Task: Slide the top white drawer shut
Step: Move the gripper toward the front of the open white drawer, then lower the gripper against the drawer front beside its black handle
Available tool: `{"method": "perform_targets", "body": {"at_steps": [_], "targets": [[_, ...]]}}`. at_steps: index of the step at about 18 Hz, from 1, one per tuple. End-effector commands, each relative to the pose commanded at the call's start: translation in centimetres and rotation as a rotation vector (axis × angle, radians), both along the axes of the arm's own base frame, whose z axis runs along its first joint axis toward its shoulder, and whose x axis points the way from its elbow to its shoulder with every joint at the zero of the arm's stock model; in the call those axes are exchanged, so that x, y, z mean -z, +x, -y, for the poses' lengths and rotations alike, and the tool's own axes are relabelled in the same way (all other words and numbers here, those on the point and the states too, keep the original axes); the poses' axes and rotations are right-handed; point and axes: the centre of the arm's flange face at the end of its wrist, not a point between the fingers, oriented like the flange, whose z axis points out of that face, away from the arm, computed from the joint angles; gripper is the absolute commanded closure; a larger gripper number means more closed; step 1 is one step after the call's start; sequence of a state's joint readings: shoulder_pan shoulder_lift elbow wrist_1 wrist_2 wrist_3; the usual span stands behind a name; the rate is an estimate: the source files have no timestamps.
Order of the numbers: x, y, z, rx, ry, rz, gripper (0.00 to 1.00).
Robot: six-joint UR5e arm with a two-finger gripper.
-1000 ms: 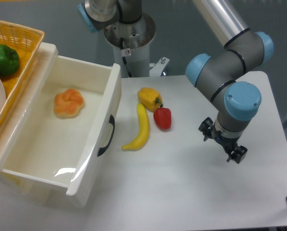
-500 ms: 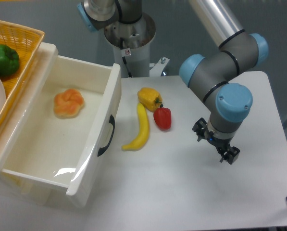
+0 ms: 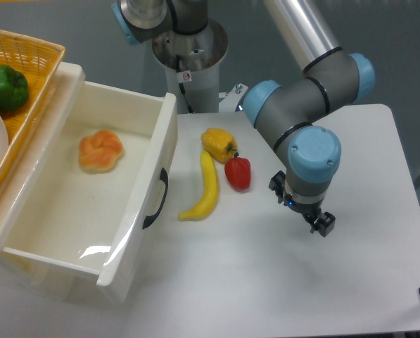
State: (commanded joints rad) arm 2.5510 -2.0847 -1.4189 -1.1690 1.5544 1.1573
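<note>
Top white drawer (image 3: 90, 204): glossy plastic box, pulled open; gripper (image 3: 302, 209) jaws' state unclear.

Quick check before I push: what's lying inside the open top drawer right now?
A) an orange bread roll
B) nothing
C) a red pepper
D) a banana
A: an orange bread roll lies inside the top white drawer; the banana and red pepper are out on the table.
</note>
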Motion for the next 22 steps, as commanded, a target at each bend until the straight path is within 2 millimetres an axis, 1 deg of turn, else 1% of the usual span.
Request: {"method": "perform_targets", "body": {"at_steps": [2,4,5,6,8,10,11,13,14,15,18,20,22], "targets": [[0.0,0.2,-0.4,-0.11,0.039,0.03,0.11],[0.3,0.4,-0.5,-0.168,0.06,0.057,0.32],[0.8,0.7,-0.6,-0.181,0.077,0.085,0.45],[1.1,0.9,-0.3,-0.185,0.089,0.108,0.54],[1.5,1.5,-0.5,-0.194,0.129,0.156,0.56],[1.5,1.7,-0.7,-0.218,0.158,0.185,0.61],[1.5,1.9,-1.0,-0.235,0.18,0.215,0.61],[1.8,2.1,-0.9,-0.286,0.237,0.289,0.82],[1.7,2.4,-1.1,-0.311,0.249,0.307,0.93],[1.5,2.6,-1.2,-0.338,0.247,0.313,0.99],[0.9,3.9,-2.1,-0.395,0.269,0.367,1.0],[1.4,5.5,-2.2,-0.401,0.284,0.46,1.0],[0.3,6.7,-2.3,-0.401,0.313,0.497,1.0]]}}
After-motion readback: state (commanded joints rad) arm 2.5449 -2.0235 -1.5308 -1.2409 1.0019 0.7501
